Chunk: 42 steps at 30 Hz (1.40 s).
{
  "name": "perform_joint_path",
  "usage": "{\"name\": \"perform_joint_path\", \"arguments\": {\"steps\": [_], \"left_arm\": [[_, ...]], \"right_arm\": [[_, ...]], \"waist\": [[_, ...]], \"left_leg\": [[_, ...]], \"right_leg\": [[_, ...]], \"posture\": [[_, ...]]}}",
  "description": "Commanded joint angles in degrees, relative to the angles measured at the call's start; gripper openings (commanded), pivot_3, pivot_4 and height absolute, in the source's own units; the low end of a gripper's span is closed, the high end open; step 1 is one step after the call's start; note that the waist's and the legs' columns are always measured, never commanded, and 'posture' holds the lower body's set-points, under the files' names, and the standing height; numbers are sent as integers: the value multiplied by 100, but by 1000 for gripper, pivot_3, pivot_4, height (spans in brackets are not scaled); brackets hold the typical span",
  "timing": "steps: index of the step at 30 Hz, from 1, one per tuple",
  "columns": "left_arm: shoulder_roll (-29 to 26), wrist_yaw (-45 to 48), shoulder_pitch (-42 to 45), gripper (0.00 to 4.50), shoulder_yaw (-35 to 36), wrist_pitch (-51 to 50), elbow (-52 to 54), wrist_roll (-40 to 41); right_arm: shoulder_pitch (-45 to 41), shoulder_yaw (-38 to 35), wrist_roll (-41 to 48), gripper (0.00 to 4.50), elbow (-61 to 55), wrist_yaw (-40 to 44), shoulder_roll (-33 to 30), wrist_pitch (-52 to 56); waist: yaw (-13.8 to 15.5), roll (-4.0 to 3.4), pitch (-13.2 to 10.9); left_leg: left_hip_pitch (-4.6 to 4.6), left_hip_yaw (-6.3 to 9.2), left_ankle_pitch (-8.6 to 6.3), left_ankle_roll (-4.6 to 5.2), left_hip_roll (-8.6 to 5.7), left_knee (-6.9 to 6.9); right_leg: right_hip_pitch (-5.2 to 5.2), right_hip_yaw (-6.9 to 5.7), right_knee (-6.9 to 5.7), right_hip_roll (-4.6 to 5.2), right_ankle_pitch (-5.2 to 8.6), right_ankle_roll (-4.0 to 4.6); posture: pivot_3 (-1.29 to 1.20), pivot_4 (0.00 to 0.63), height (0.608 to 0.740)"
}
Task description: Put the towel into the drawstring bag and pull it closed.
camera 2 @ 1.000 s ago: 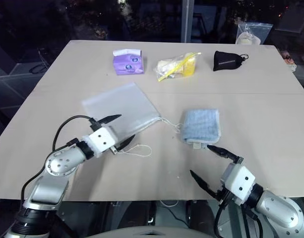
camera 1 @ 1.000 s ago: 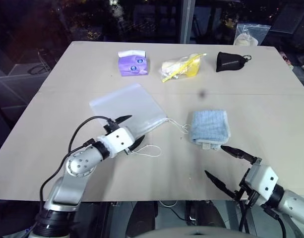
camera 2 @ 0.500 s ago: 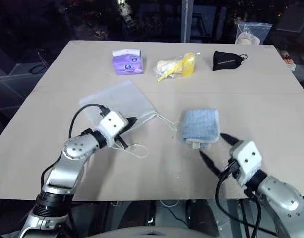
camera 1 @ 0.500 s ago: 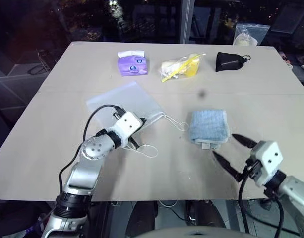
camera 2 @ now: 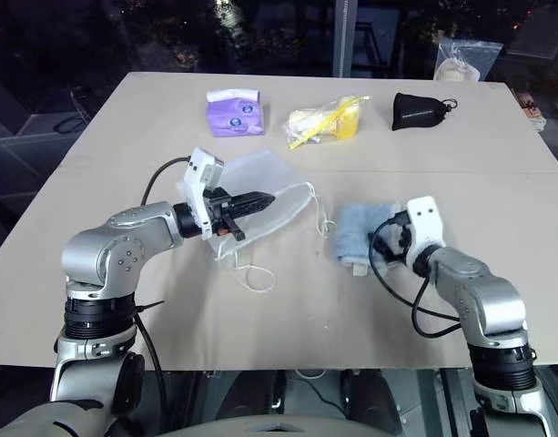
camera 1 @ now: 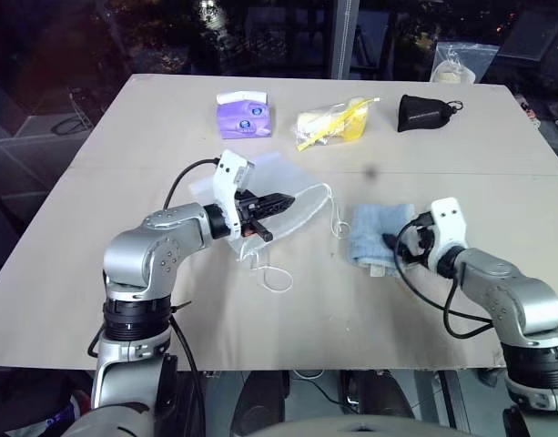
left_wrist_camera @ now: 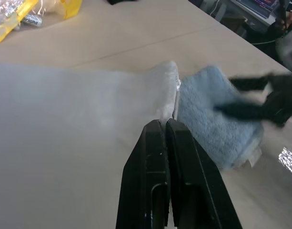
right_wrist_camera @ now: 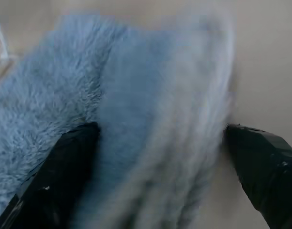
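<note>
Pale blue towel [camera 1: 377,238], translucent white drawstring bag [camera 1: 292,196], beige table [camera 1: 169,118].

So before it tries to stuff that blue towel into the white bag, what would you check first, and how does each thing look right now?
1. Left end effector shut on the drawstring bag: ok; the bag's edge is lifted.
2. Bag mouth open wide enough for the towel: cannot tell.
3. Right end effector open with its fingers on either side of the towel: ok.
4. Towel actually gripped: not ok, jaws not closed yet.
5. Drawstring cord lying loose on the table, right beside the towel: ok.
6. Tissue pack and black pouch out of the way: ok.
</note>
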State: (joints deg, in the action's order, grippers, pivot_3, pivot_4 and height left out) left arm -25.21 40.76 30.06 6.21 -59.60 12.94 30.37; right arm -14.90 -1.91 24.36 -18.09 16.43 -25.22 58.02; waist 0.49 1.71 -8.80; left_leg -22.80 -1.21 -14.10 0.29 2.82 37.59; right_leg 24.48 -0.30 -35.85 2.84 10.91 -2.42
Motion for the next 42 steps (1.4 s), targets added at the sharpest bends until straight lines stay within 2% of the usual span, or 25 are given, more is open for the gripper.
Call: {"name": "perform_joint_path", "arguments": {"steps": [1,2,6,8,9,10,13,16,18,23,26,28,31,37,42], "left_arm": [[49,-92,222,0,-84,163,-58,63],[58,-114,236,0,-87,183,-90,73],[145,-241,373,0,-68,188,-319,123],[155,-266,415,0,-92,202,-396,123],[164,-271,434,0,-113,207,-426,122],[168,-272,453,0,-142,218,-459,111],[141,-199,508,0,-261,270,-526,91],[128,-138,558,0,-384,309,-552,78],[111,-51,590,0,-464,317,-500,137],[154,135,583,0,-429,170,-126,539],[112,182,530,0,-412,51,78,739],[28,189,465,0,-478,40,138,743],[-215,343,223,0,-653,217,268,604],[-651,399,-418,0,-696,398,440,500],[-507,260,-382,0,-504,156,405,824]], "right_arm": [[97,432,298,3962,182,657,46,161],[95,511,252,3656,173,733,33,87],[210,783,-190,1755,199,1045,18,-1038],[382,645,-52,640,-15,1377,69,-1582],[480,468,211,233,-212,1566,157,-1741],[556,277,559,46,-422,1716,273,-1773],[698,69,1312,46,-954,2046,447,-1696],[745,339,1522,46,-1223,2247,380,-1557],[520,682,1109,46,-972,1966,410,-1543],[-465,1361,-168,46,597,930,934,-1677],[-878,1620,-697,46,1347,747,1132,-1928],[-1005,1661,-821,46,1560,797,1226,-2054],[-1161,1510,-683,46,1801,919,1490,-2093],[-1321,198,841,46,1992,929,2535,-1330],[-1505,174,976,46,2316,1055,2863,-1269]], "waist": [[-42,10,6],[-83,10,6],[-160,9,6],[-159,9,6],[-147,9,5],[-145,8,5],[-131,-2,-6],[-126,-3,-6],[-124,-3,-6],[-139,-3,-7],[-138,-4,-7],[-138,-3,-6],[-150,-4,-6],[-161,-7,-9],[-127,-8,-9]], "left_leg": [[0,0,0,0,0,0],[2,2,0,0,0,0],[15,11,0,0,3,-9],[17,19,0,0,3,-12],[18,19,0,0,3,-13],[16,19,0,0,3,-13],[10,19,0,0,2,-13],[8,15,0,0,-3,-12],[8,16,0,0,-6,-11],[13,15,1,0,-9,-8],[9,17,1,-1,-9,-8],[6,16,1,0,-10,-9],[6,16,1,0,-10,-12],[7,17,1,0,-5,-19],[1,22,1,0,-9,-17]], "right_leg": [[0,0,1,-1,0,0],[0,1,0,-3,0,0],[0,6,-3,-15,5,-3],[0,7,-4,-20,13,-17],[0,8,-5,-21,13,-17],[1,10,-5,-21,12,-18],[3,13,-4,-21,7,-19],[4,21,-2,-20,3,-18],[4,23,-2,-19,9,-20],[6,32,-6,-22,19,-2],[8,33,-8,-23,6,15],[8,34,-6,-23,-5,-3],[8,36,-2,-23,-5,-6],[18,39,-9,-28,-6,-5],[17,40,-8,-28,-3,-2]], "posture": [[0,150,740],[0,150,740],[0,150,740],[0,150,740],[0,150,740],[0,150,740],[0,150,740],[0,150,740],[0,150,740],[0,150,740],[0,150,740],[0,150,740],[0,150,740],[0,150,740],[0,150,740]]}}
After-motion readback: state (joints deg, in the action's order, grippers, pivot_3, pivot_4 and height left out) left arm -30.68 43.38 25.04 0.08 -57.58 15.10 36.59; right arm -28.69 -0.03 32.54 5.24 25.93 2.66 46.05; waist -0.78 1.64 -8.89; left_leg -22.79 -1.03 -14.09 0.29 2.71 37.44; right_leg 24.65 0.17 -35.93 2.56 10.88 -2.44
